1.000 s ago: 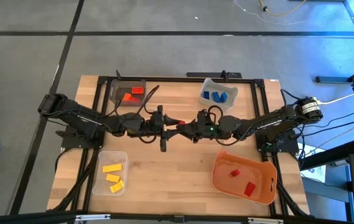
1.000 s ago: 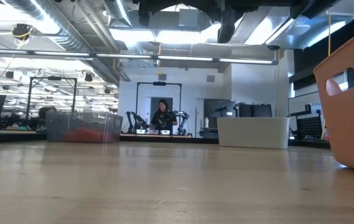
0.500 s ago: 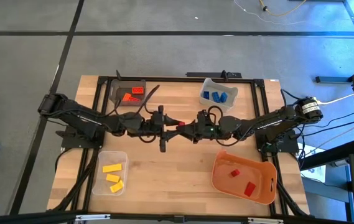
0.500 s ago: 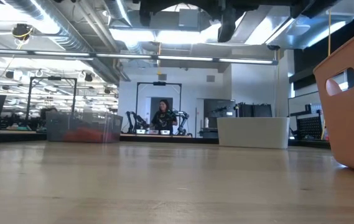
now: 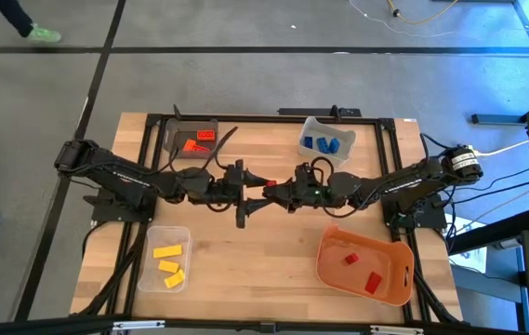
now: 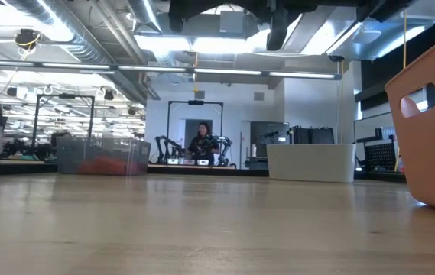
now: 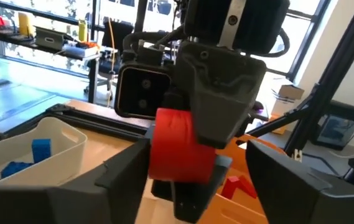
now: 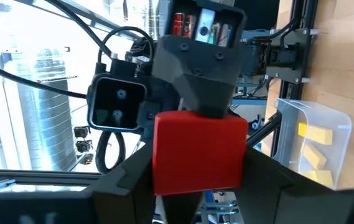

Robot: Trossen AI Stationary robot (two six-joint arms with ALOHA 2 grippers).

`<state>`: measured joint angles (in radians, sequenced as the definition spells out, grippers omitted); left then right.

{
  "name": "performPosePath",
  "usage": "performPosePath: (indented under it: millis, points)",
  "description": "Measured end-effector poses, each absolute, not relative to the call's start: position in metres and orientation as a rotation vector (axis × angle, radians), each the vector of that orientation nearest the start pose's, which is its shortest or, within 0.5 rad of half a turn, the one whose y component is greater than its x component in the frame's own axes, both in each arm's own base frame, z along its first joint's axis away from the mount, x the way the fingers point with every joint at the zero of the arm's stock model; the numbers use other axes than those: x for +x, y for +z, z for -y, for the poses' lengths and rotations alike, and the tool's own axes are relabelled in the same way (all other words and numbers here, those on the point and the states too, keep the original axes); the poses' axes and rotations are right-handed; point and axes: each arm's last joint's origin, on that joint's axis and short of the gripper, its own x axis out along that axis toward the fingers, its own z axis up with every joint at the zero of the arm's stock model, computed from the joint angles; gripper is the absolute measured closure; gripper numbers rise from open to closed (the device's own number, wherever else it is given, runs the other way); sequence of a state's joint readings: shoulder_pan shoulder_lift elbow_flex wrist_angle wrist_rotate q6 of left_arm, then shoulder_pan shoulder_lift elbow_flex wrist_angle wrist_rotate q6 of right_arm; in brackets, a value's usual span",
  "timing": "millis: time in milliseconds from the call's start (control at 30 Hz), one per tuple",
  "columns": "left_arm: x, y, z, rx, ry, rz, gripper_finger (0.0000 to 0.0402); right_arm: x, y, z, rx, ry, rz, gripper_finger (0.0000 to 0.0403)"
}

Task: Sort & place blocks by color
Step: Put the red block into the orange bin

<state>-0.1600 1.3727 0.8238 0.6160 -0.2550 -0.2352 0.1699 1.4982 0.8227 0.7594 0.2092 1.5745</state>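
Mid-air handover above table centre: I keep small red plastic brick (image 8: 198, 151) clamped in right gripper (image 5: 271, 191); left gripper (image 5: 250, 194) spread wide beside it, releasing for orange-tray (image 5: 387, 279) drop.

Orange tray (image 6: 430, 114) — cropped at frame edge

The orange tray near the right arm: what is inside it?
Inside the orange tray, the high view shows two red blocks on its floor, lying apart. Nothing covers them from above. In the low view the tray's wall hides its inside.
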Motion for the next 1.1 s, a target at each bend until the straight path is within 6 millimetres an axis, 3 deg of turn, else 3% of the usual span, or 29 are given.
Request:
performPosePath:
  millis: [333,700,867,1100]
  points:
    - [0.299,0.294,0.041,-0.227,0.072,0.071,0.0079,0.321,0.270,-0.049,1.580,0.044,0.107,0.0237]
    - [0.256,0.331,0.031,-0.144,0.187,0.093,0.0077,0.311,0.287,-0.046,1.480,0.091,0.132,0.0237]
    - [0.243,0.343,0.035,-0.161,0.160,0.133,0.0080,0.296,0.298,-0.037,1.395,0.019,0.087,0.0237]
    - [0.237,0.346,0.045,-0.174,0.136,0.149,0.0082,0.254,0.316,-0.030,1.240,-0.092,-0.047,0.0237]
